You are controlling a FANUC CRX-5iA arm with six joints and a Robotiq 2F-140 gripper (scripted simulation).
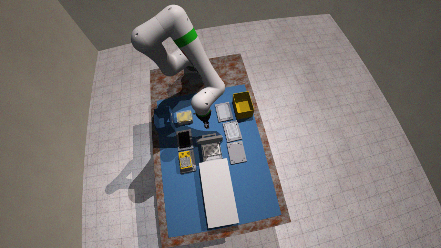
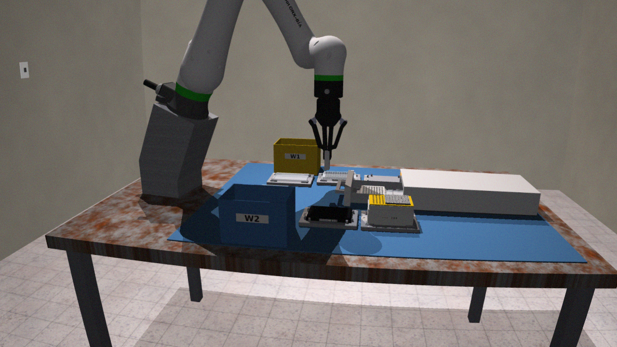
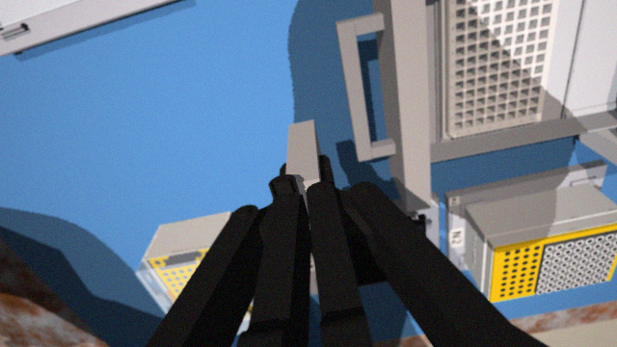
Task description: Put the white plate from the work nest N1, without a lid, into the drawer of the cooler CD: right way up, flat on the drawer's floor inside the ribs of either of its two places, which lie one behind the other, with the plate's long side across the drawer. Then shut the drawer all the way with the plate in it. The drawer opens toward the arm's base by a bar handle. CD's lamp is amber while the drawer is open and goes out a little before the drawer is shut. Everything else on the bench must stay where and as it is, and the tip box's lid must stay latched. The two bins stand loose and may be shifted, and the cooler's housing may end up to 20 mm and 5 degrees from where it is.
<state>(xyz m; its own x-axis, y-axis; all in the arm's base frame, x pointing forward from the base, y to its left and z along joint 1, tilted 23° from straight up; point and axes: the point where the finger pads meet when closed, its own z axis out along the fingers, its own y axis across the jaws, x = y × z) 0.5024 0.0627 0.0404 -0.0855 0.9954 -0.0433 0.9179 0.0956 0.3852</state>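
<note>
The white plate [image 1: 211, 150] lies right way up, without a lid, in the open drawer of the cooler [image 1: 218, 192]. It also shows in the wrist view [image 3: 492, 67] and in the side view [image 2: 373, 190]. The drawer's bar handle [image 1: 210, 135] faces the arm's base and also shows in the wrist view [image 3: 359, 92]. My gripper [image 1: 206, 125] [image 3: 306, 141] is shut and empty. It hangs above the blue mat on the base side of the handle, apart from it, with its fingertips pointing down [image 2: 327, 164] and pressed together.
The yellow bin W1 [image 1: 243, 105] and the blue bin W2 [image 1: 162, 117] stand near the base. A yellow plate [image 1: 184, 117], a black plate [image 1: 184, 139] and the tip box [image 1: 186, 160] lie left of the drawer. A lidded plate [image 1: 223, 111], a white plate [image 1: 232, 130] and an empty nest [image 1: 236, 152] lie to its right.
</note>
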